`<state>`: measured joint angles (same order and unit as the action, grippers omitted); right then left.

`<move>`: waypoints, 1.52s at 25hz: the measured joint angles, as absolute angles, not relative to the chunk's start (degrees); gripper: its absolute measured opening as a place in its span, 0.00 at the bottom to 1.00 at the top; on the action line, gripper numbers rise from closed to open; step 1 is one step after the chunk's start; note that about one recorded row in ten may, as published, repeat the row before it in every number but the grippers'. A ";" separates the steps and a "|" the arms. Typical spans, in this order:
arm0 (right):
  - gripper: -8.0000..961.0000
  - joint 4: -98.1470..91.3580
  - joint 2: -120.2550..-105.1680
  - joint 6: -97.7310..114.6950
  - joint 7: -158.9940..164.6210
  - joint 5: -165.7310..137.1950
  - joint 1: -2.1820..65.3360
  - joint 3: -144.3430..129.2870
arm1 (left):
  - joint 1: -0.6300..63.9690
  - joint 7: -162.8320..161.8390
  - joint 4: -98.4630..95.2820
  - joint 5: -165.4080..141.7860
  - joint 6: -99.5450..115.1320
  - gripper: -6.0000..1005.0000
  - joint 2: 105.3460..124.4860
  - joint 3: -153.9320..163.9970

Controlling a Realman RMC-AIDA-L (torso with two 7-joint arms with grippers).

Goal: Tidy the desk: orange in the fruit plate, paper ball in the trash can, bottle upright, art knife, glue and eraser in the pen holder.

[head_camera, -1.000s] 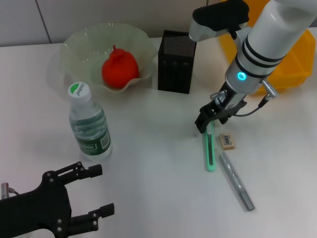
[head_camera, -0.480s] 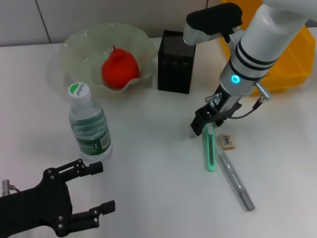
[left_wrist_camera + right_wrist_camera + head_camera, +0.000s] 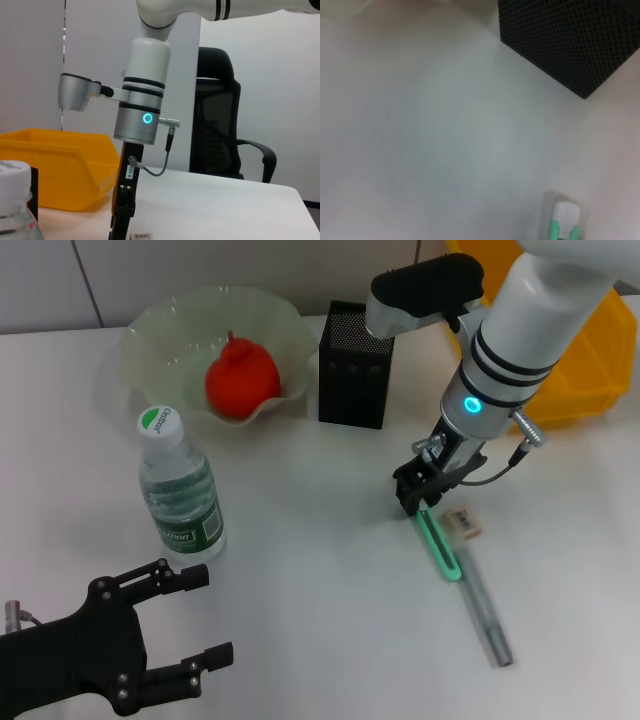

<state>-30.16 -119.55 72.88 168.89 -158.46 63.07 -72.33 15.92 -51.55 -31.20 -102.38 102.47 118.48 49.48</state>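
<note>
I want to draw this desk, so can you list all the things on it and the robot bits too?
orange: one, red-orange, in the fruit plate.
fruit plate: one, pale green, far left.
bottle: one, clear with green label, upright, near left.
pen holder: one, black, far middle.
trash can: one, yellow, far right.
art knife: one, green, under the right gripper.
eraser: one, tan, beside the knife.
grey stick: one, near right.
left gripper: black, jaws open, near left.
right gripper: black, at the knife's end.

The fruit plate (image 3: 150,340) is translucent, glossy pale-green plastic. Beside it, the pen holder (image 3: 355,365) is matt black metal mesh. The bottle (image 3: 180,495) is clear, shiny plastic. The trash can (image 3: 590,360) looks like smooth yellow plastic.
</note>
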 joint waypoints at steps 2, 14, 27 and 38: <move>0.36 -30.15 -119.50 72.88 168.88 -158.46 63.10 -72.33 | 15.92 -51.57 -31.20 -102.38 102.48 0.78 118.48 49.48; 0.26 -30.15 -119.43 73.20 168.53 -158.77 62.99 -72.32 | 15.91 -51.58 -31.12 -102.34 102.24 0.78 118.48 49.39; 0.18 -45.22 -119.41 79.81 168.31 -158.43 57.89 -72.33 | 15.75 -51.40 -30.57 -102.30 101.83 0.78 118.48 49.39; 0.18 -79.28 -119.21 89.92 167.61 -155.11 46.66 -71.62 | 15.92 -51.84 -30.59 -101.97 101.33 0.78 118.48 49.21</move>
<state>-79.28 -119.21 89.92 167.61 -155.11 46.66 -71.62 15.92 -51.84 -30.59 -101.97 101.33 118.48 49.21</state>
